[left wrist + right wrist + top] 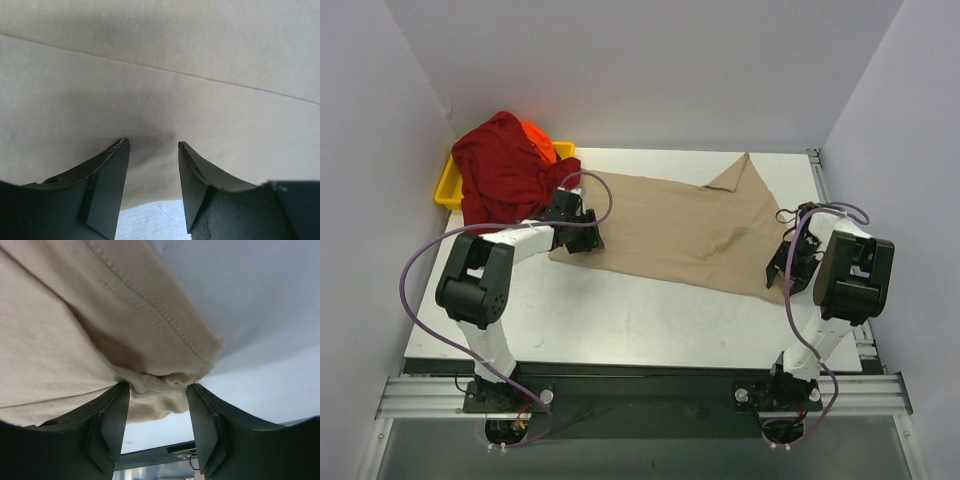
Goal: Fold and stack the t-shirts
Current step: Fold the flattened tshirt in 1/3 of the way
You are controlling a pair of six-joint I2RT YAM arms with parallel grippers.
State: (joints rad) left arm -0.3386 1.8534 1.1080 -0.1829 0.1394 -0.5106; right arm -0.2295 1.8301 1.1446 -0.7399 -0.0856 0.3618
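Note:
The tan t-shirt (pixel 680 225) lies spread flat across the middle of the table, one corner folded up at the back. My left gripper (pixel 582 235) is at its left edge, open, with the flat tan cloth (pixel 160 90) under and between the fingers (pixel 107 175). My right gripper (pixel 782 270) is at its front right corner, open, with a bunched hem of the tan shirt (pixel 155 382) sitting between the fingertips (pixel 112 410). The dark red t-shirt (pixel 505 175) is heaped at the back left, with the orange t-shirt (pixel 540 140) peeking out behind it.
A yellow tray (pixel 448 190) sits under the red and orange shirts at the back left corner. White walls close in the table on three sides. Bare white tabletop (pixel 620 320) runs in front of the tan shirt.

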